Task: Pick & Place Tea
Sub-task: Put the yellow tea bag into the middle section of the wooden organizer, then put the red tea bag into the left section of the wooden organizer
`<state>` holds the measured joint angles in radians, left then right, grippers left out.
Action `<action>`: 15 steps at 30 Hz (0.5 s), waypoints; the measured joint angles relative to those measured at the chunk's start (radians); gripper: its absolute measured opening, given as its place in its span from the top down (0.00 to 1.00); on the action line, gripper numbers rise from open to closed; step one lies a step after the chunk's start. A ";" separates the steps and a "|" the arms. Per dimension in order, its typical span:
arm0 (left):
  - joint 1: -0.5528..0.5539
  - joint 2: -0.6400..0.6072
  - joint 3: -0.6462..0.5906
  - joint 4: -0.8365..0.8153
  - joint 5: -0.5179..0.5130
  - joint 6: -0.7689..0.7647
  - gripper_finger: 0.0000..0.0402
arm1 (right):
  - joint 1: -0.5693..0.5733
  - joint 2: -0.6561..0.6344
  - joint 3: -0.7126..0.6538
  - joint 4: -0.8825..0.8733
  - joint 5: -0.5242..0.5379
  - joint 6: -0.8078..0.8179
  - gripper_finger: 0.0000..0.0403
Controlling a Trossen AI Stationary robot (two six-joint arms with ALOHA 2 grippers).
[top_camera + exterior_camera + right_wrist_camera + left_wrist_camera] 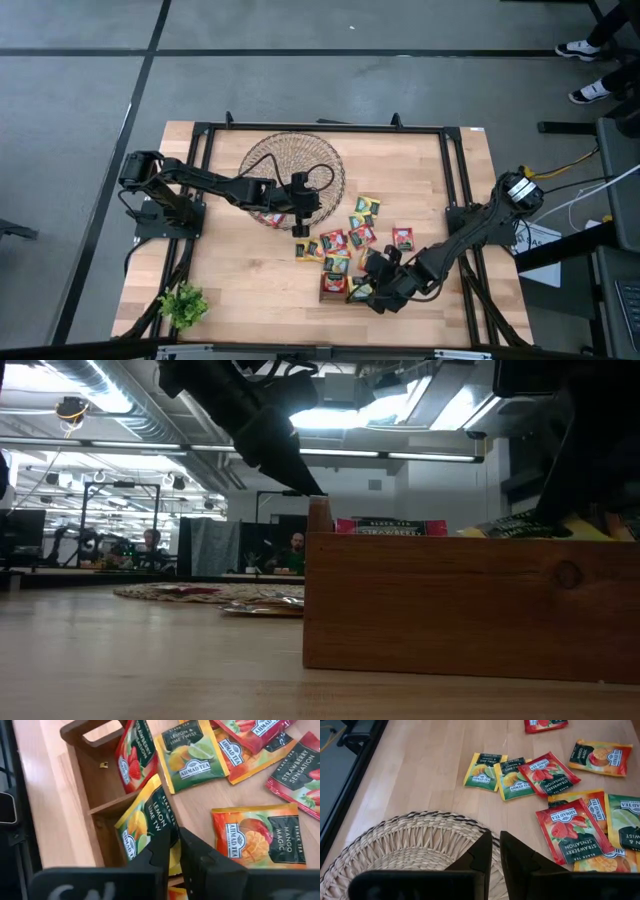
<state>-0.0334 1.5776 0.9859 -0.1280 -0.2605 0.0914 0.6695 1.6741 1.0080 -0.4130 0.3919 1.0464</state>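
- The pale wooden tabletop (240, 270) is carrying a narrow wooden tray (95, 780) at its near edge.
- Coloured square tea sachets (350, 238) are lying scattered beside the tray.
- The right end effector (175, 845) is pinching a yellow lemon sachet (142, 822) over the tray; the left end effector (495, 851), fingers nearly together and empty, is hovering above a round wicker dish (410, 845).

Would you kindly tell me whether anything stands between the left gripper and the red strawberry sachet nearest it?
Nothing visible does. The left gripper hangs over the rim of the wicker dish, and the red strawberry sachet lies on top of orange mango sachets just beyond that rim.

Overhead, table-level and wrist views share the sachets (350, 240).
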 joint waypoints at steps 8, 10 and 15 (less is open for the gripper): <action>0.000 0.000 0.000 -0.002 0.000 0.000 0.91 | -0.010 0.000 0.000 -0.001 -0.009 0.000 0.69; 0.000 0.000 0.000 -0.002 -0.001 0.000 0.91 | -0.019 0.000 0.000 -0.005 -0.033 -0.002 0.63; 0.000 0.000 0.000 -0.002 -0.011 0.001 0.92 | -0.057 -0.003 0.000 -0.015 -0.053 -0.042 0.55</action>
<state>-0.0330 1.5776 0.9859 -0.1301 -0.2710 0.0921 0.6120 1.6708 1.0080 -0.4278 0.3386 1.0039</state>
